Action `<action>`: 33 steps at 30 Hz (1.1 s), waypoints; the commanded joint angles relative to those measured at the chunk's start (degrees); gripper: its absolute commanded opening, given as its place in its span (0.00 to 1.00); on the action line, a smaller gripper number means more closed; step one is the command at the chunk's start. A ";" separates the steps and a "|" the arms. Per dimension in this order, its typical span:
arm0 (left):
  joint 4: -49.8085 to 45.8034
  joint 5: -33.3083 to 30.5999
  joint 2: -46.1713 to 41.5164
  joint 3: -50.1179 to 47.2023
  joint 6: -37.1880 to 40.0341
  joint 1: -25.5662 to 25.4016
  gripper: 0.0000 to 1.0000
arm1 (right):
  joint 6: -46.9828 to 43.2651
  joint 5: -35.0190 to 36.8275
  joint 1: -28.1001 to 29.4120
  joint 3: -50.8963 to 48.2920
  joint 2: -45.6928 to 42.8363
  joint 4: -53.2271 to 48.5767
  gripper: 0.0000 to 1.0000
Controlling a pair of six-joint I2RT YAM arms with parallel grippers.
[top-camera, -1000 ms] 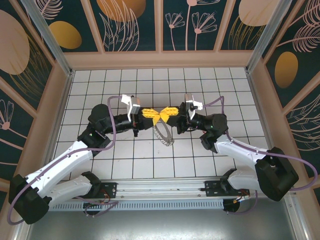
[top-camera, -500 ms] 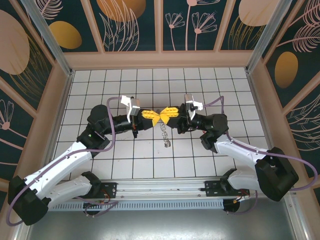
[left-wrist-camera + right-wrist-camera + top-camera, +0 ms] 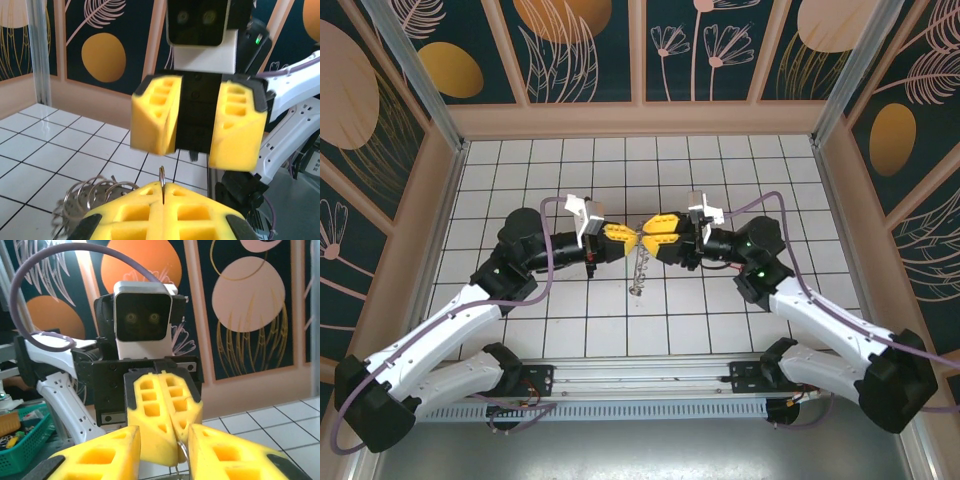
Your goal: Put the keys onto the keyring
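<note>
My left gripper is shut on the top edge of the keyring. The ring hangs below it edge-on, a thin silvery coil above the tiled floor. In the left wrist view the ring's rim sticks up from the seam of the closed yellow fingers, and its loops trail to the left. My right gripper faces the left one tip to tip and is open, its fingers on either side of the left tips, with the ring's wire beside its right finger. I cannot make out the keys.
White tiled floor lies inside wooden walls with patterned panels. Both arms arch in from the near edge and meet at mid-table. A green basket of small items shows off the table in the right wrist view.
The right gripper has opened and let go of the keyring. The ring has swung from a slanted spread to hang edge-on under the left gripper. Both grippers barely moved.
</note>
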 commanded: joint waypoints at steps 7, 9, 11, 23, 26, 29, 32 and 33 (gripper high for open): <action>-16.66 0.05 1.00 9.11 11.81 0.17 0.00 | -18.07 8.47 0.62 12.37 -2.54 -37.16 0.29; -19.08 0.00 1.36 9.47 13.22 0.18 0.00 | -19.92 9.92 1.58 13.89 -2.63 -41.22 0.29; -20.83 0.30 1.81 11.07 14.29 0.14 0.00 | -21.68 11.30 2.69 14.94 -2.60 -44.06 0.29; -29.49 -0.17 3.71 13.99 19.34 0.15 0.00 | -26.70 14.29 5.28 17.36 -1.18 -51.19 0.29; -31.02 0.04 4.10 14.34 20.02 0.14 0.00 | -27.75 14.20 5.38 17.86 -0.55 -53.23 0.28; -32.06 0.38 4.44 14.62 20.54 0.19 0.00 | -28.21 13.12 5.38 18.27 -0.02 -54.12 0.28; -33.13 0.42 4.80 15.13 21.16 0.16 0.00 | -28.72 12.16 5.43 18.62 0.38 -54.76 0.28; -33.48 0.52 4.94 15.29 21.26 0.14 0.00 | -28.87 11.86 5.47 18.63 0.42 -54.79 0.28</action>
